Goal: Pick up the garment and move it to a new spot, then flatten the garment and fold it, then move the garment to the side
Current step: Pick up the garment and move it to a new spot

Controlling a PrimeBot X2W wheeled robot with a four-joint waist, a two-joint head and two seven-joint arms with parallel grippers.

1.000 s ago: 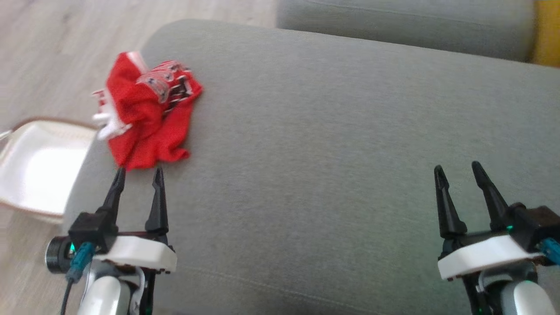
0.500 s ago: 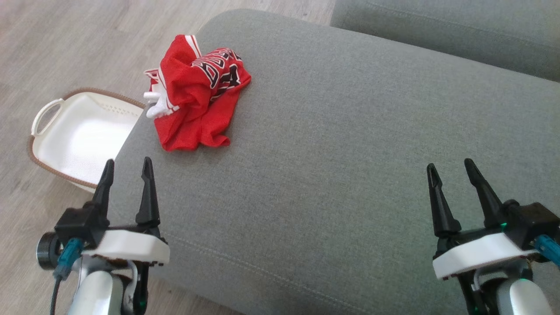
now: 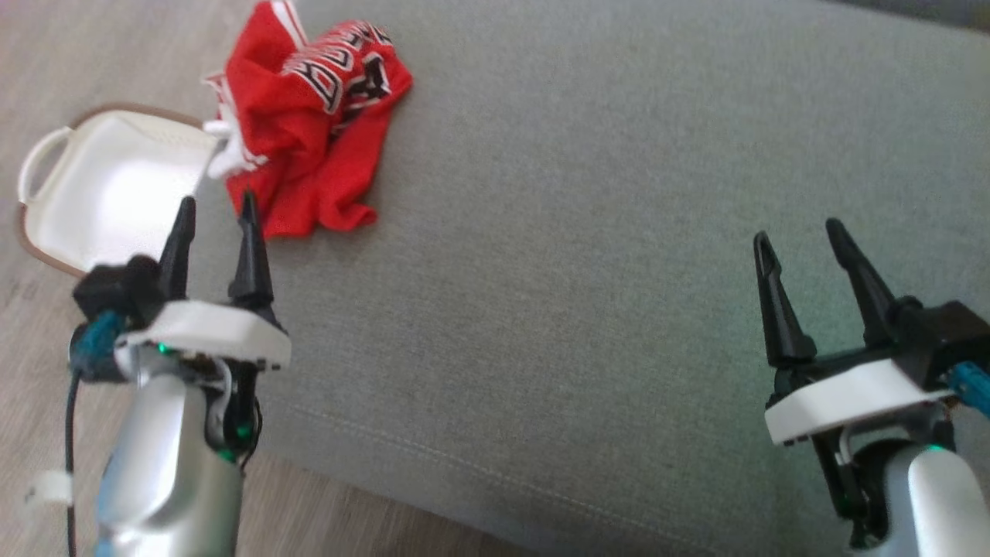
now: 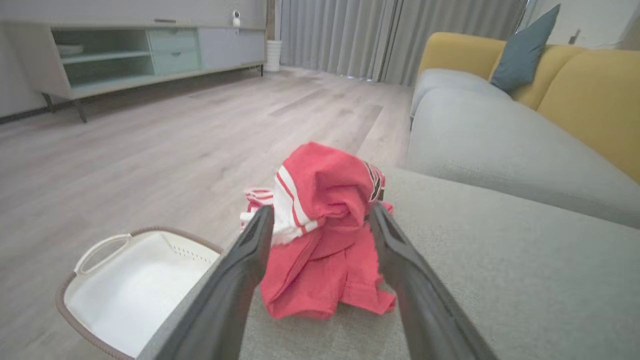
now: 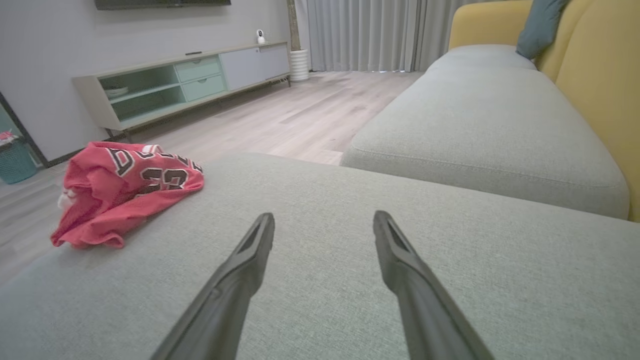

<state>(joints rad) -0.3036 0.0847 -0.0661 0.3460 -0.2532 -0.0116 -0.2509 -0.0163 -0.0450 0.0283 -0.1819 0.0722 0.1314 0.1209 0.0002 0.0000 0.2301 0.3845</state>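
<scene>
Over on the left edge of the grey sofa cushion (image 3: 588,255) sits the garment (image 3: 309,124) – a red jersey w/ white trim and black lettering, all scrunched up in a heap, not flattened or folded at all. White basket (image 3: 108,186) is down on the wood floor (image 3: 46,46) just beside that edge of the cushion, next to the jersey. Left gripper (image 3: 216,201) has its fingers spread apart w/ nothing in them, tips right at the near side of the heap – cant tell if they touch the fabric. From the left wrist cam the jersey sits framed between the two fingers. Right gripper (image 3: 798,230) is also spread wide and empty, over the right part of the cushion, well apart from the jersey.
</scene>
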